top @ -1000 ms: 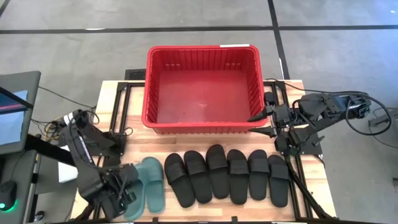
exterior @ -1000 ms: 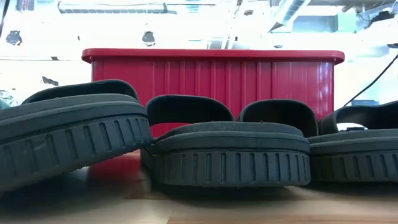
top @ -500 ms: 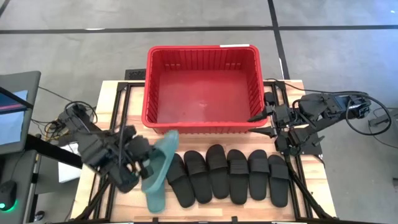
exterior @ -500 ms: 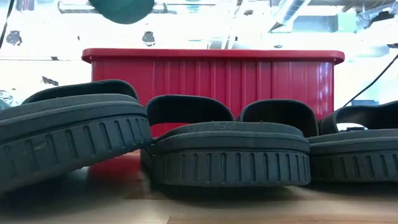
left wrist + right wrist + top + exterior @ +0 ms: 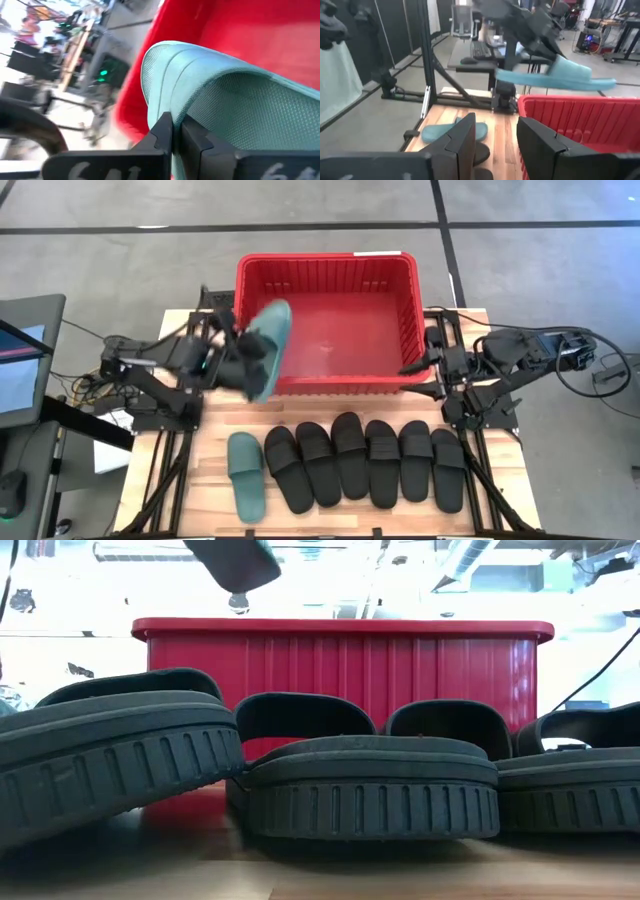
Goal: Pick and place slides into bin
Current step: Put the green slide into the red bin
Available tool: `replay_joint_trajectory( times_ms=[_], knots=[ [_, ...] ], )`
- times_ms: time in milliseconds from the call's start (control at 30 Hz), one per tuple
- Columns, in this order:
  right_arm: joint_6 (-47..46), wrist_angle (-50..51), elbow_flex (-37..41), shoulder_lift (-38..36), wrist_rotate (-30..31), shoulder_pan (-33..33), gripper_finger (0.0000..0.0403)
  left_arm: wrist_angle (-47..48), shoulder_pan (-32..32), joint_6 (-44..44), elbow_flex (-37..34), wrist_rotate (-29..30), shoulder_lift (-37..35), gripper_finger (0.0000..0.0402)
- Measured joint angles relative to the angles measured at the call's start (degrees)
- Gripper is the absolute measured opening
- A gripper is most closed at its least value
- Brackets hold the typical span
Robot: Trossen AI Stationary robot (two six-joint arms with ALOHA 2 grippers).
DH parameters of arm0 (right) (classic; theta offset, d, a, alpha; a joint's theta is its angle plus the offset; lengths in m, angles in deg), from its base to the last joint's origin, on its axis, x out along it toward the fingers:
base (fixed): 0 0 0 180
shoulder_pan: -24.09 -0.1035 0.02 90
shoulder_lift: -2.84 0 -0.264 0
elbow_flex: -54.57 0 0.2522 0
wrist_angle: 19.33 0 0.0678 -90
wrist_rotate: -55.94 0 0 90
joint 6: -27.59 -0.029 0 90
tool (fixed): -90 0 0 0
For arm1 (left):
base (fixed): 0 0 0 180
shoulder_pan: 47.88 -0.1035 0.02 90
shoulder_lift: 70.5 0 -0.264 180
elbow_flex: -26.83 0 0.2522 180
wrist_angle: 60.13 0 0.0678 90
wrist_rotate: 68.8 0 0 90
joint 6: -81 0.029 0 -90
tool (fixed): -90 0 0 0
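We find the left gripper (image 5: 240, 360) clenched on a sage-green slide (image 5: 268, 345), held over the bin's (image 5: 325, 268) left rim. We judge it light, flexible rubber; an edge pinch suffices. The right gripper (image 5: 425, 380) waits, jaws parted.

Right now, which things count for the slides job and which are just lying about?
Job:
- held green slide, in left gripper
- green slide on table
- six black slides
- red bin

Lying about:
- monitor
- cables
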Motion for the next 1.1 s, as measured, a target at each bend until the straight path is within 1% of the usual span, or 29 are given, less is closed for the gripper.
replay_joint_trajectory(
  times_ms=[100,200,300,400,533,600,700,800,1000,1100],
  knots=[
    [0.01,-2.32,0.00,0.00,2.08,0.00,0.0132,-5.93,-7.64,12.89,0.02,-2.81,0.00,0.0000],
    [0.27,-4.19,0.00,0.00,3.96,0.55,0.0132,-13.60,-15.07,24.29,0.02,-8.74,0.02,0.0000],
    [0.42,-7.07,0.00,0.00,4.55,1.99,0.0132,-20.34,-22.03,32.24,0.05,-15.04,0.38,0.0000],
    [0.57,-9.37,0.00,0.00,4.66,3.66,0.0132,-23.44,-28.28,37.77,0.07,-18.95,0.87,0.0000],
    [0.55,-9.95,0.00,0.00,4.66,5.75,0.0132,-24.63,-35.16,41.55,0.09,-22.84,2.57,0.0000],
    [0.53,-10.50,0.00,0.00,4.66,6.68,0.0132,-24.84,-37.46,41.92,0.09,-23.61,3.65,0.0000],
    [0.55,-11.57,0.00,0.19,4.66,7.93,0.0132,-24.49,-40.52,42.23,0.09,-27.14,5.59,0.0000],
    [0.55,-12.22,0.00,0.79,4.66,8.91,0.0132,-24.18,-42.29,43.25,0.06,-28.89,8.16,0.0000],
    [0.55,-12.18,0.02,1.64,4.61,9.79,0.0132,-24.47,-43.21,47.95,0.04,-29.04,13.11,0.0000],
    [0.53,-12.06,0.07,2.31,4.46,9.79,0.0132,-24.38,-43.31,48.84,0.00,-29.12,15.55,0.0000]
  ],
)
